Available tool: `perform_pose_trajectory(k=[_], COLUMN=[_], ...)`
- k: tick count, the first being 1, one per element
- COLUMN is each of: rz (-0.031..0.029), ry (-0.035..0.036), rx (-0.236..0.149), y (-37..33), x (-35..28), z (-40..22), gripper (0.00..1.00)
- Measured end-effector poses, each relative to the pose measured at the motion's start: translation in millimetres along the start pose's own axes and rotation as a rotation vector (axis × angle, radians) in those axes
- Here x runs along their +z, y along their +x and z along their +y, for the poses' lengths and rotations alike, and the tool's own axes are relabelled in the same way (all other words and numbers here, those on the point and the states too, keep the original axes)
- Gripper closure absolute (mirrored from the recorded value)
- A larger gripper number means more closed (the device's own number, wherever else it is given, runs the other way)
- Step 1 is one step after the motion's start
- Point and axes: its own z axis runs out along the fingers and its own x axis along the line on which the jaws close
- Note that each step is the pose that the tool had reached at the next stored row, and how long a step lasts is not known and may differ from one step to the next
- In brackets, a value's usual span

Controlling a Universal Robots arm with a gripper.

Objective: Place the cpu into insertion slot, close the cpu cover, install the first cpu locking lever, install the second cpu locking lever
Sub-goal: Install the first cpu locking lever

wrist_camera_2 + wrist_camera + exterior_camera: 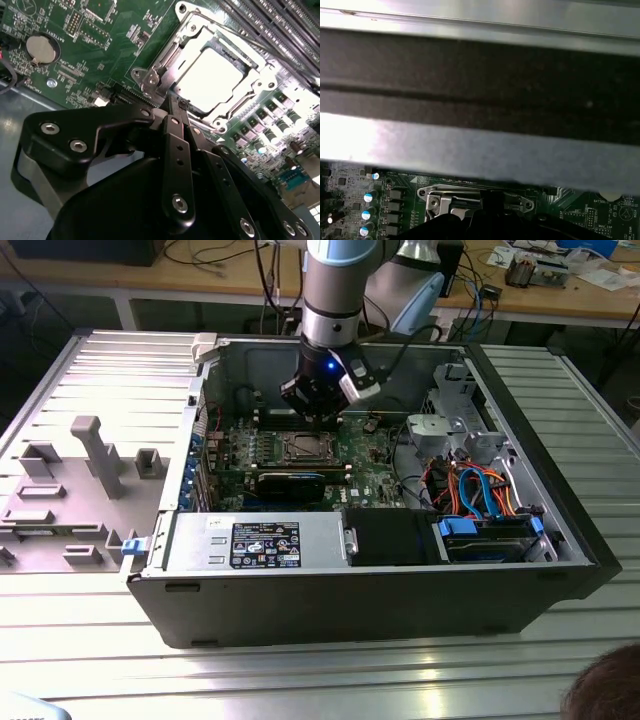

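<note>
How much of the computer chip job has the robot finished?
Done, it seems: the cpu lies in its socket and the cpu cover looks flat down around it. In hand: the tool is right at the cover's edge, holding nothing I can see. Left: I cannot tell whether either locking lever is latched.

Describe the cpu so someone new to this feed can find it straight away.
Start at the open computer case and find the green motherboard on its floor. Just below the gripper sits a silver socket with the cpu cover around a bright square: that flat, dull silver plate is the cpu, the only plain metal square among dark chips.
</note>
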Motion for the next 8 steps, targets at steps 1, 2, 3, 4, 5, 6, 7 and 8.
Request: perform_pose_trajectory(k=[1,2,3,4,5,6,7,8], rz=[0.0000,0.0000,0.0000,0.0000,0.0000,0.0000,0.0000,0.0001], ry=[0.0000,0.0000,-0.0001,-0.0001,-0.0001,-0.0001,0.0000,0.0001], rx=[0.000,0.000,0.000,0.000,0.000,0.000,0.000,0.000], y=[0.1,0.2,0.3,0.4,0.5,0.6,0.7,0.8], x=[0.0,-0.1,-0.1,-0.1,-0.1,-0.1,-0.5,-1.0], z=[-0.9,-1.8,-3.0,-3.7,-4.6,-5.1,-6.1,-6.5], gripper=[0.89,0.89,0.89,0.89,0.89,0.89,0.89,0.89])
